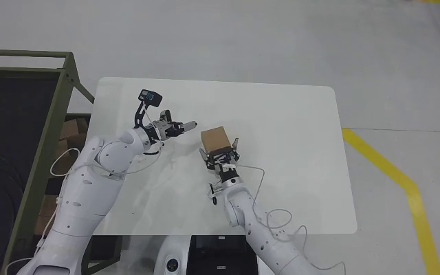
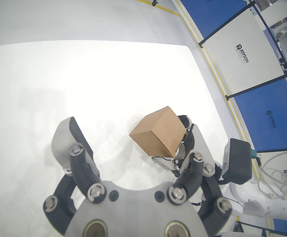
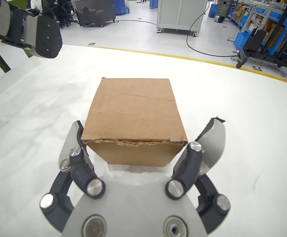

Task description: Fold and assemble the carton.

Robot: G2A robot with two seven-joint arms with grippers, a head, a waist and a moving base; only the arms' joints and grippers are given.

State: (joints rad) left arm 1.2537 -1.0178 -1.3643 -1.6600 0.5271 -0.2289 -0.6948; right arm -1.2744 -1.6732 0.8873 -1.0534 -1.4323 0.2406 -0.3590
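Both open, my right hand [image 3: 146, 123] straddles the squared-up carton [image 1: 215, 138] on the desk [image 1: 289, 110], left hand [image 1: 187, 126] beside it; assembly looks nearly done.

- A white table [image 1: 289, 110] with rounded corners stands on a pale grey, evenly lit floor [image 1: 240, 34].
- At 9 o'clock from the table is an olive-green metal frame [image 1: 38, 53], with cardboard boxes [image 1: 72, 130] stacked inside it.
- A yellow floor line [image 1: 385, 165] passes the table from 3 to 5 o'clock.
- Beyond that line, at about 3 o'clock, stand blue partition panels [image 2: 257, 107] and a white board [image 2: 237, 51] in black frames.
- Toward 12 o'clock, farther off, are a grey cabinet on casters [image 3: 179, 13], a black sofa [image 3: 95, 10] and blue bins [image 3: 241, 40].
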